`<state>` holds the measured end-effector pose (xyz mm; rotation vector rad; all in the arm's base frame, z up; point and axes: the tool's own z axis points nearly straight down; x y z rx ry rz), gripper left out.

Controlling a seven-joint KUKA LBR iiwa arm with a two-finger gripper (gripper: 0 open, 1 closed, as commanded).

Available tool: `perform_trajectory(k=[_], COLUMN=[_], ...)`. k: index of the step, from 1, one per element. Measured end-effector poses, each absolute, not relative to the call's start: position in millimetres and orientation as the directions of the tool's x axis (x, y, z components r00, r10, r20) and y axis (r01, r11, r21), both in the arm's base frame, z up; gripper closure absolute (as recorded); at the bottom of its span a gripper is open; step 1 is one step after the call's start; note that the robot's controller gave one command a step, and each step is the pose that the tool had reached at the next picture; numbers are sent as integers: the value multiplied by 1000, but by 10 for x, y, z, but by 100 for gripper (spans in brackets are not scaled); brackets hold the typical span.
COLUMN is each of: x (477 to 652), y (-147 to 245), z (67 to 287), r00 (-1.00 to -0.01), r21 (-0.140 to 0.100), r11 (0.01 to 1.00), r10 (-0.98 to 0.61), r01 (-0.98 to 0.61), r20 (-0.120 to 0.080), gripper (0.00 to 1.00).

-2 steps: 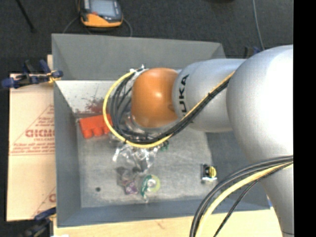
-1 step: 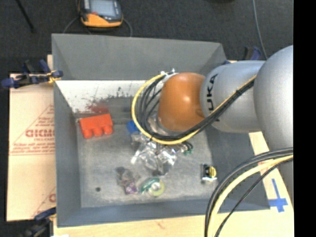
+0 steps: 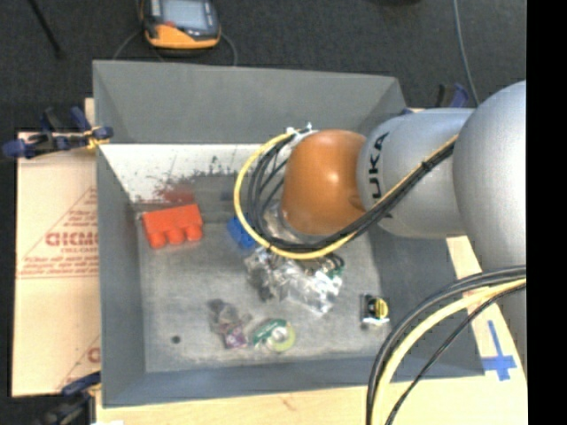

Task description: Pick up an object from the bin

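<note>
My gripper [image 3: 264, 269] reaches down into the middle of the bin from under the orange wrist cover. It stands over a crumpled clear plastic thing [image 3: 312, 290] with a bit of green at its right end. A blue thing [image 3: 237, 233] lies just left of the gripper, half hidden under the cables. In front of the gripper lie a green and white round thing [image 3: 273, 336] and a small grey and purple thing [image 3: 225, 320].
An orange block [image 3: 173, 225] with studs lies at the bin's left, near the back wall. A small black and yellow thing [image 3: 375, 311] sits at the front right. The arm and its cables cover the bin's right back part.
</note>
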<state>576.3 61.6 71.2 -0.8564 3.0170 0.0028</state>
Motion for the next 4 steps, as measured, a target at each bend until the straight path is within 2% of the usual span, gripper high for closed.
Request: perform_trajectory(k=[1,2,3,4], x=[5759,4903,4838,4836], y=[615,680,1184,1178], z=[709,732,707,705], r00=[-851,-881,-568,-571], r21=[1,1,-3,-2], r11=[851,881,568,571], r10=[-524,-474,-823,-821], r01=[-524,-474,-823,-821], r20=[-5,-3,-6,-6], gripper=[0,0,0,100])
